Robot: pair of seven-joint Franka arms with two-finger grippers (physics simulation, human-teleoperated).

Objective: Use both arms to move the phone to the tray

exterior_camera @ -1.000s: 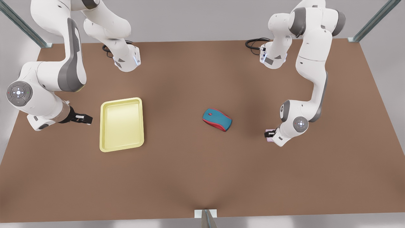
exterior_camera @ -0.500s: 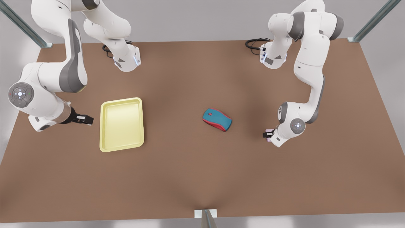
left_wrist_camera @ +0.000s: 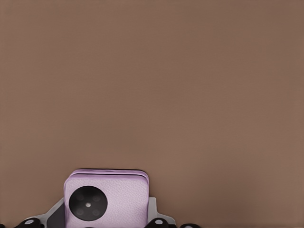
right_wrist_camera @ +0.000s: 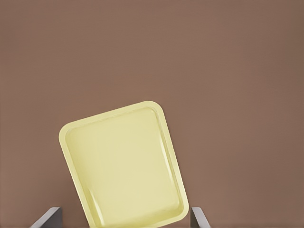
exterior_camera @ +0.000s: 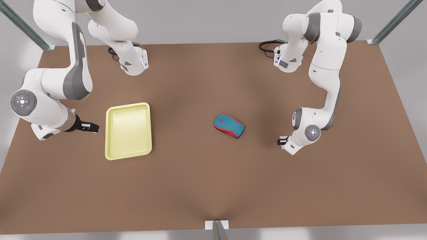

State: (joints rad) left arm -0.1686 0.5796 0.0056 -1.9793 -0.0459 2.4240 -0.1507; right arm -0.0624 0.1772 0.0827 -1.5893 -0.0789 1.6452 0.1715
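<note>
My left gripper (exterior_camera: pixel 282 142), at the front view's right, is clamped on the phone (left_wrist_camera: pixel 106 200), low over the worktop (exterior_camera: pixel 200 186). I should keep that pinch firm and lift clear before carrying it past the mouse (exterior_camera: pixel 229 126). My right gripper (exterior_camera: pixel 89 126), fingers apart, waits just beside the tray (exterior_camera: pixel 128 154), ready to receive the phone.

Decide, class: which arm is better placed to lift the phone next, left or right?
Left. The left gripper sits at the phone, on the front view's right. The right gripper waits, jaws open, beside the tray.
</note>
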